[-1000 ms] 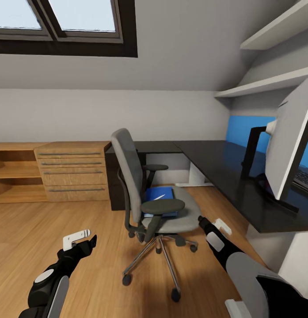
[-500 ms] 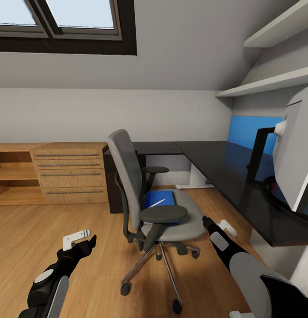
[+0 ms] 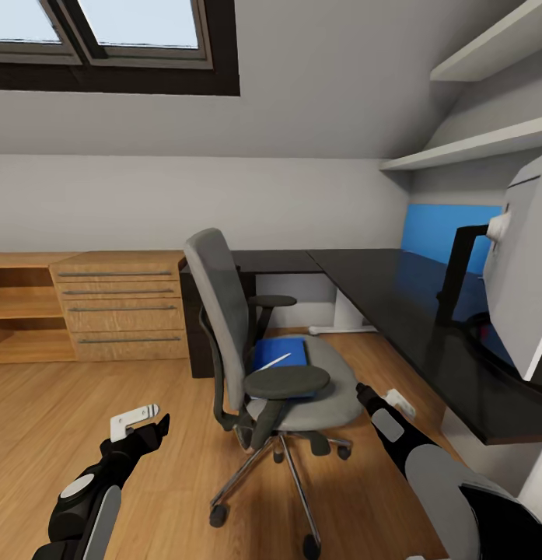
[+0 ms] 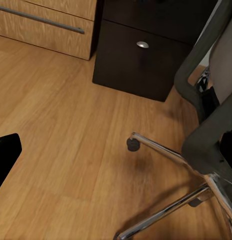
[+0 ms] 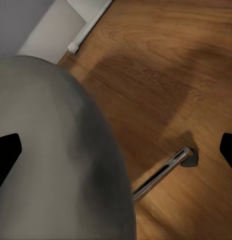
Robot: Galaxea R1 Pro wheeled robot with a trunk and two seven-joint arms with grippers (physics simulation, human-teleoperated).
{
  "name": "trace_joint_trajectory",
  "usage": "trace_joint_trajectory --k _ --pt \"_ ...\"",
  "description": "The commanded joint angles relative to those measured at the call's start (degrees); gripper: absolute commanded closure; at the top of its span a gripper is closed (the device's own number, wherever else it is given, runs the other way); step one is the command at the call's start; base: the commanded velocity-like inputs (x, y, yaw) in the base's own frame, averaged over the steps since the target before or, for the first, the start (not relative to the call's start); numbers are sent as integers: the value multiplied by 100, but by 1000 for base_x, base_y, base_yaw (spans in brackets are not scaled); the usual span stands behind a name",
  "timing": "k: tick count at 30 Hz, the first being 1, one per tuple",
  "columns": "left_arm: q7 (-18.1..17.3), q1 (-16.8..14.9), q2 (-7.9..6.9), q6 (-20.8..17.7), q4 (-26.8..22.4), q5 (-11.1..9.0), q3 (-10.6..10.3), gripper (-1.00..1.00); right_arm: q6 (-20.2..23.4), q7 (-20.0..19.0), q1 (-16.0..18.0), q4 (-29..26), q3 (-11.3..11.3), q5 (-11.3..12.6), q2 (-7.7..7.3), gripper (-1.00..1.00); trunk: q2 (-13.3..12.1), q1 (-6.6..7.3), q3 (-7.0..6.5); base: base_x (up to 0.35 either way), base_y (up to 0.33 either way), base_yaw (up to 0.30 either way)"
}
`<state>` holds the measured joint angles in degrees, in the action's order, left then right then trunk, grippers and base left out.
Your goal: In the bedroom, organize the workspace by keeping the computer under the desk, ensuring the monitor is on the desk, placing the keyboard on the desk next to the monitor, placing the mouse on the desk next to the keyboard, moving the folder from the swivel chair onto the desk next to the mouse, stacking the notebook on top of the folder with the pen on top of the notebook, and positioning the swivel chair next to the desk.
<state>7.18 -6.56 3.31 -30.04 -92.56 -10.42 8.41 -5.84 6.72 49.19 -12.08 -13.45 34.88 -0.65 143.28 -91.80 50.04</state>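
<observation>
Two Empty Grippers, One Chair That Can Roll Away

Both grippers are low and near the robot. The left gripper (image 3: 140,420) hangs over the wood floor (image 3: 61,404), well away from the swivel chair (image 3: 263,350), and I cannot tell how wide it is. The right gripper (image 3: 383,398) is just beside the front edge of the chair's seat. In the right wrist view its dark fingertips (image 5: 7,150) stand far apart with nothing between them, so it looks wide open and holds nothing.

The folder (image 3: 280,354) lies flat on the seat, near the back edge, behind the dark armrest (image 3: 286,381). A thin pale stick, likely the pen (image 3: 277,359), lies on top of it.

The chair has wheels. If the arm bumps the seat or the armrest, the chair may roll or spin, and the folder moves out of reach. The pen may roll off if the folder is tipped.

Farther on, the desk (image 3: 379,288) has a bare black top. The monitor (image 3: 523,272) stands at its near right end and could get knocked by a wide swing.
</observation>
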Motion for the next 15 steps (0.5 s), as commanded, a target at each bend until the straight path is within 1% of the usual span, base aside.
trace_joint_trajectory --k 1,5,12,15 --pt "38 -4 3 -28 -8 -61 3 -100 -8 13 3 2 28 62 -6 -100 3 0 6 86 -21 0" --pt "38 -4 3 -28 -8 -58 4 -100 7 14 3 3 27 105 -12 -100 3 0 6 61 -9 0" --pt "38 -4 3 -23 -8 -62 3 -100 12 14 3 -2 29 157 -14 -100 3 0 6 222 -1 0" --pt "38 -4 3 -24 -8 -60 3 -100 13 14 3 2 31 166 -14 -100 3 0 6 82 0 0"
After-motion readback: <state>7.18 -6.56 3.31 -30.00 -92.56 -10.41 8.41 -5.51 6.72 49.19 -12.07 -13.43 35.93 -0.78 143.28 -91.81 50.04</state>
